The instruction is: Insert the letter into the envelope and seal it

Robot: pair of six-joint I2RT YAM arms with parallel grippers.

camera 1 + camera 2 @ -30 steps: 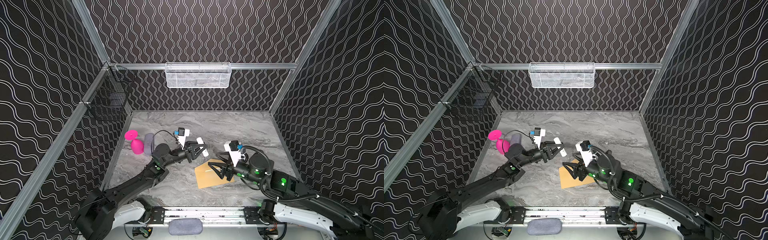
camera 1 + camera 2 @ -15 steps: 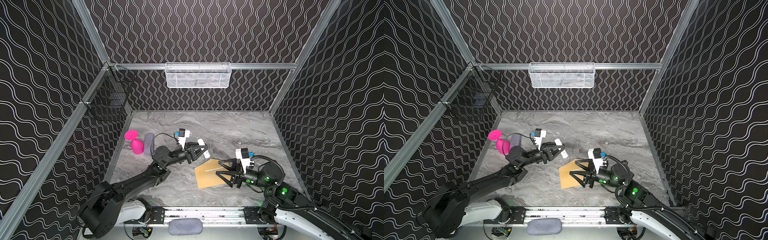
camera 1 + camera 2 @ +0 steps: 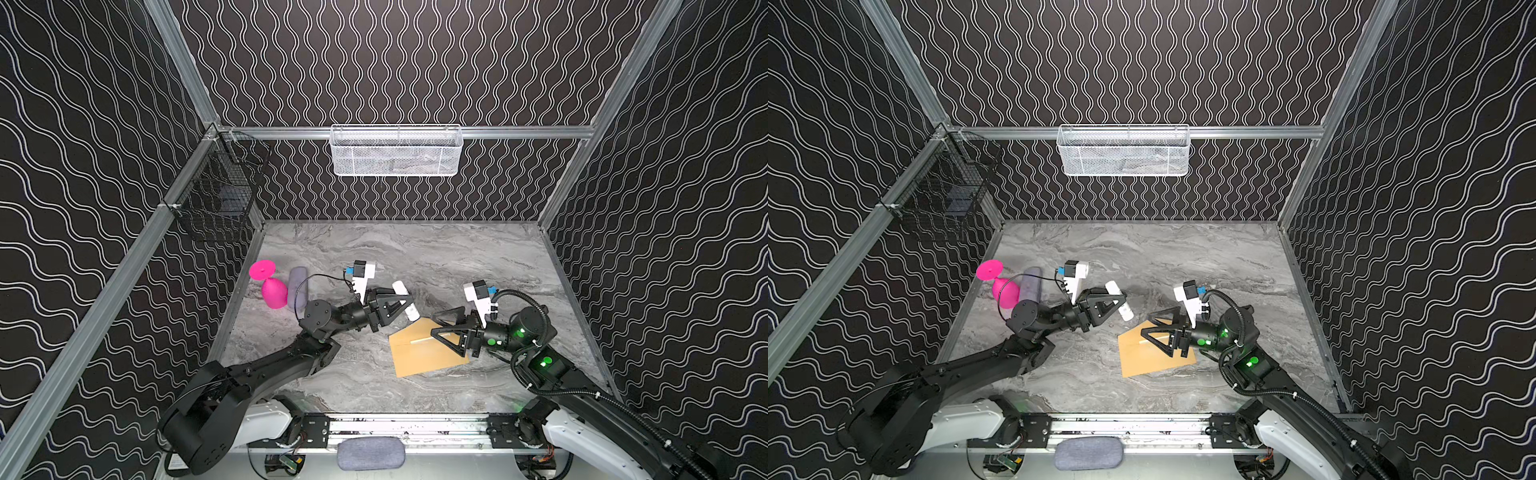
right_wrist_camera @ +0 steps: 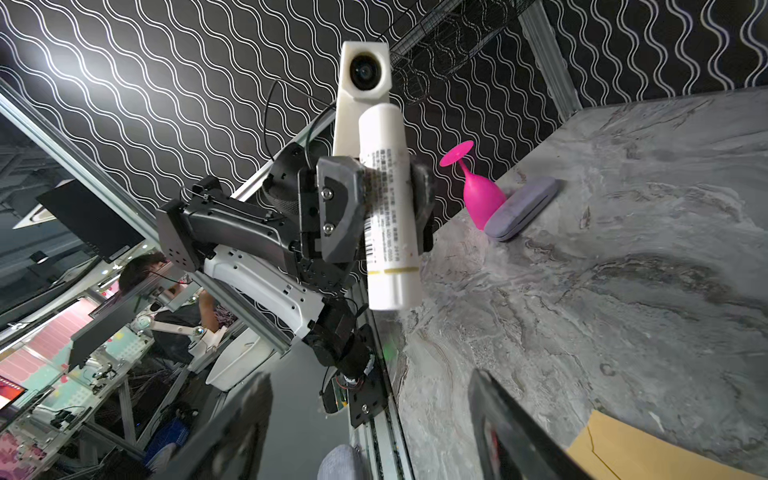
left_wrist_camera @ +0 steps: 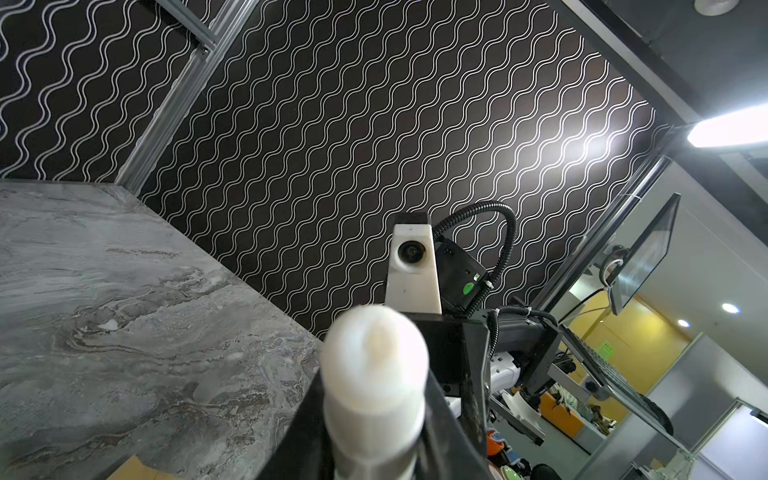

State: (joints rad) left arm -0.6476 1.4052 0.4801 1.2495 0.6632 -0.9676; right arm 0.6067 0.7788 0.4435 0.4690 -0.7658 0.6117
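Left gripper: your jaws pinch a white glue tube around its middle, and both ends of the tube stick out past the fingers
Glue tube: it is tilted and lifted clear of the marble table; the right wrist view shows its printed label between your left gripper's pads
Right gripper: your jaws are spread wide with nothing between them, and the fingers point toward your left gripper
Envelope: this plain brown envelope lies flat on the table under your right gripper's fingers, with its far corner near the lower end of the tube; your right fingertips are well above the paper
Pale strip: this thin light mark on the envelope's face sits just beside your right gripper's lower finger; you cannot tell what it is
Pink goblet: it is behind your left gripper, beside the left arm's elbow, bowl down and tilted
Grey case: it rests against the goblet, on the side nearer your left gripper
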